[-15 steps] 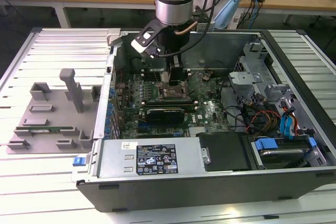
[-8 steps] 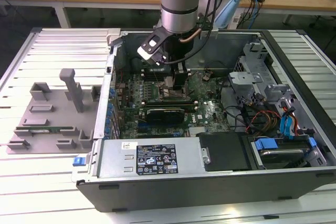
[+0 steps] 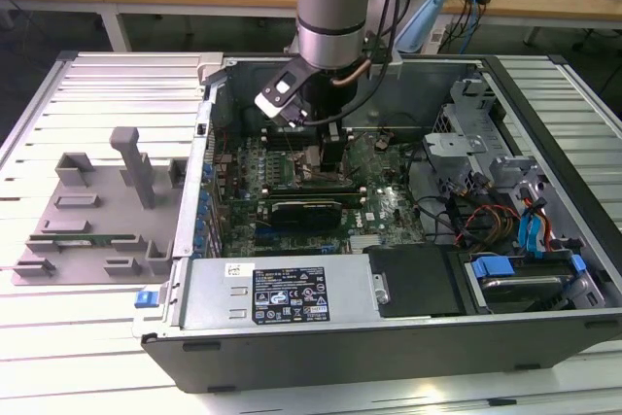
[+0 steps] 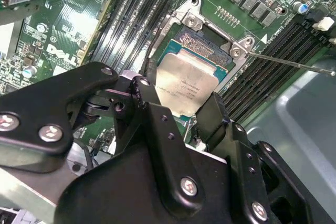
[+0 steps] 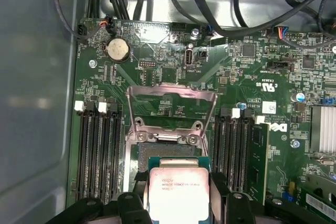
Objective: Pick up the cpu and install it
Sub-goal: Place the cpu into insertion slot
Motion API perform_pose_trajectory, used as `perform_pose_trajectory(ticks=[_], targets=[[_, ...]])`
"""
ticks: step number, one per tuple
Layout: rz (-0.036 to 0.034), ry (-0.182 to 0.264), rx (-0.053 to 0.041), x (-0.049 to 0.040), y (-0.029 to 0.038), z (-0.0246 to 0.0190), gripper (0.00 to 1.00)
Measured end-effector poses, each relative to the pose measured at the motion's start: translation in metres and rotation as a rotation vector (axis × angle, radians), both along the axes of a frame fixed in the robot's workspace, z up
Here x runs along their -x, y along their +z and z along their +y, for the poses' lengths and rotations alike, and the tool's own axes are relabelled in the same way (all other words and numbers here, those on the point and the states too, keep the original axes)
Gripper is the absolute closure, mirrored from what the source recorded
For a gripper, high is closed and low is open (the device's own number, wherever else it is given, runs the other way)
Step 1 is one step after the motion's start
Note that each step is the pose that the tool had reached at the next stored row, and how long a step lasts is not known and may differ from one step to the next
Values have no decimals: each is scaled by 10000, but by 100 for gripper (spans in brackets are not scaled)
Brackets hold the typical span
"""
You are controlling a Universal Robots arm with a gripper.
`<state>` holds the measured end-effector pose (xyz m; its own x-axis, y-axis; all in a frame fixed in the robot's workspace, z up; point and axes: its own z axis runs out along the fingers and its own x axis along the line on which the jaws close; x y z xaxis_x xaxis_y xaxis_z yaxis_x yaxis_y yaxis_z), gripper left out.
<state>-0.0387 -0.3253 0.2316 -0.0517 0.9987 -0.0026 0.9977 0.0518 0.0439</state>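
The cpu (image 4: 185, 83) is a small square chip with a silvery top and a thin green rim. It sits between the black fingers (image 4: 211, 113) of my gripper (image 4: 181, 94), which is shut on its two opposite edges. In the first wrist view the cpu (image 5: 178, 192) hangs just over the motherboard's socket (image 5: 157, 153), whose metal load plate (image 5: 170, 109) is flipped up and open. From the exterior view, my gripper (image 3: 328, 164) reaches down into the open computer case (image 3: 544, 104) over the middle of the green board.
Black memory slots (image 5: 97, 150) flank the socket on both sides, and one slot holds a green stick (image 5: 259, 161). Cables (image 3: 476, 216) and a drive cage crowd the case at the exterior view's right. A grey tray (image 3: 87, 225) lies outside at the exterior view's left.
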Motion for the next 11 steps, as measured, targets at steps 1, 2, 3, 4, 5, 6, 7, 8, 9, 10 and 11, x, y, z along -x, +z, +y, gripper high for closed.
perform_pose_trajectory(ticks=[1,2,3,4,5,6,7,8,9,10,11], targets=[[0,-1,0,-2,-7,6,45],[-1,-1,-1,-3,-14,11,45],[-1,0,-1,-5,-24,15,45],[0,0,0,-5,-32,16,45],[4,-7,0,-6,-68,16,45],[4,-7,-1,-6,-83,17,45],[4,-7,-2,-6,-97,18,45],[5,-7,-3,-7,-109,19,45],[5,-7,-7,-7,-121,19,45],[5,-19,-9,-6,-145,20,45],[5,-30,-11,-6,-155,20,45]])
